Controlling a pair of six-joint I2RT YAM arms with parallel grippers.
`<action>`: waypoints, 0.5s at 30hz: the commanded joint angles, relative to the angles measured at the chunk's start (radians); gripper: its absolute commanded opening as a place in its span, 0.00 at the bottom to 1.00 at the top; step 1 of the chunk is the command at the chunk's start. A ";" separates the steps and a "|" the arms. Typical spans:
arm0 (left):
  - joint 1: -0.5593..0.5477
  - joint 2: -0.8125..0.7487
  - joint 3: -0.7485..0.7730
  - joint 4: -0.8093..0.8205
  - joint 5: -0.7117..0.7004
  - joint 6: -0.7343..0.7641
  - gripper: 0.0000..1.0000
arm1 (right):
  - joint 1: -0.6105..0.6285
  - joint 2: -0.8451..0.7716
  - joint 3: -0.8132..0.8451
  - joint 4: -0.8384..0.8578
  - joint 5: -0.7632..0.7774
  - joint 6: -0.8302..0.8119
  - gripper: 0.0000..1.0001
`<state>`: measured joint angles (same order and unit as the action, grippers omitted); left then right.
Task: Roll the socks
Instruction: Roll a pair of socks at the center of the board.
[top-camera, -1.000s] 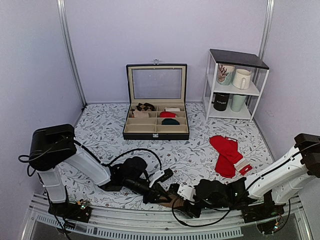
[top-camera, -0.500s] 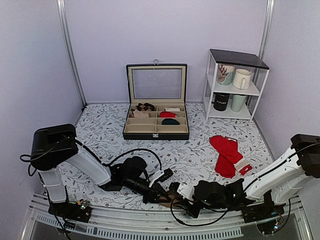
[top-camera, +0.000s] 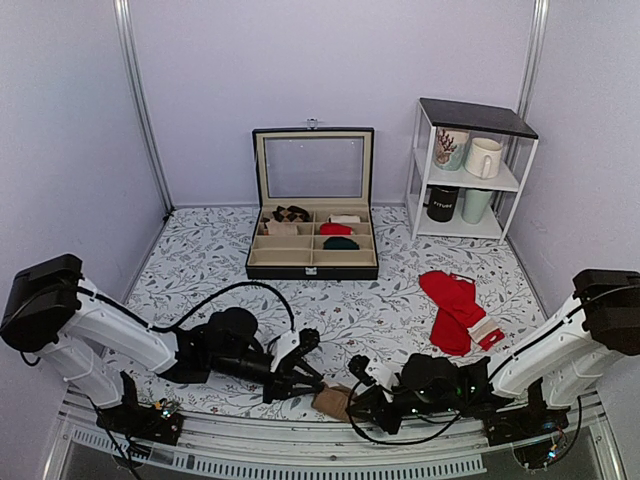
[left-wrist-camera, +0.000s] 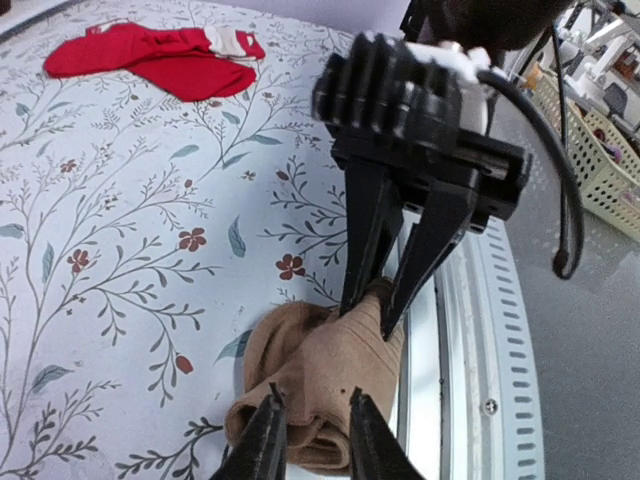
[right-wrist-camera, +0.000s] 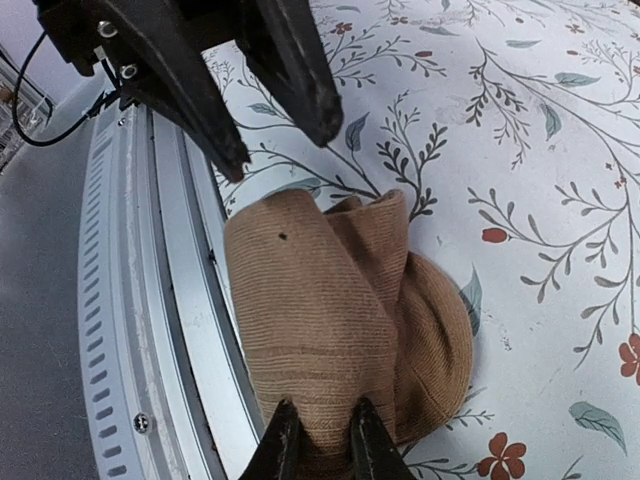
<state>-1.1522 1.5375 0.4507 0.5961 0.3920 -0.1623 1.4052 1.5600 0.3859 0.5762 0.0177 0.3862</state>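
Your flowered counter (top-camera: 200, 260) carries the tan socks close to its front rail (right-wrist-camera: 150, 300). Your right hand (right-wrist-camera: 323, 405) is clamped on a fold of the socks (right-wrist-camera: 330, 300). Your left hand (left-wrist-camera: 315, 400) points at them from just beside, fingers slightly apart, gripping nothing. The socks lie as a tan bundle at the counter's near edge.

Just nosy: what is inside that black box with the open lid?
Several rolls, including a red roll and a dark green roll. The box's front wall hides part of the nearest compartments.
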 joint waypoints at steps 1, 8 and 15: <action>0.003 0.007 -0.057 0.102 -0.058 0.121 0.22 | -0.046 0.038 -0.018 -0.197 -0.089 0.041 0.14; -0.065 0.049 -0.109 0.271 -0.048 0.136 0.31 | -0.066 0.105 0.038 -0.270 -0.149 0.020 0.14; -0.102 0.025 -0.089 0.199 -0.027 0.211 0.59 | -0.110 0.120 0.044 -0.307 -0.204 0.012 0.14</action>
<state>-1.2377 1.5703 0.3473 0.7811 0.3466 -0.0040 1.3190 1.6138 0.4568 0.5167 -0.1501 0.4042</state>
